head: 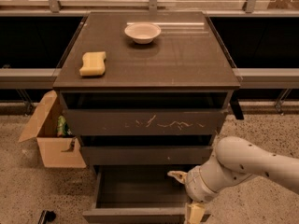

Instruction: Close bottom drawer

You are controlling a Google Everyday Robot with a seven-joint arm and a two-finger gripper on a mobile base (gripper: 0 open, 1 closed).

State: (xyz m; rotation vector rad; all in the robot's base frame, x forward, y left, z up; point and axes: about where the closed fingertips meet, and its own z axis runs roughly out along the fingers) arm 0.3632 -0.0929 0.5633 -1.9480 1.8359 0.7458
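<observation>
**Robot gripper (187, 195) at open bottom drawer (135, 215)**

Pulled well out, the bottom drawer sits lowest in the cabinet (187, 64). The gripper hangs at its right side, jaws spread, pinching nothing. A yellow sponge (93, 63) and a white bowl (142, 32) sit on top.
</observation>
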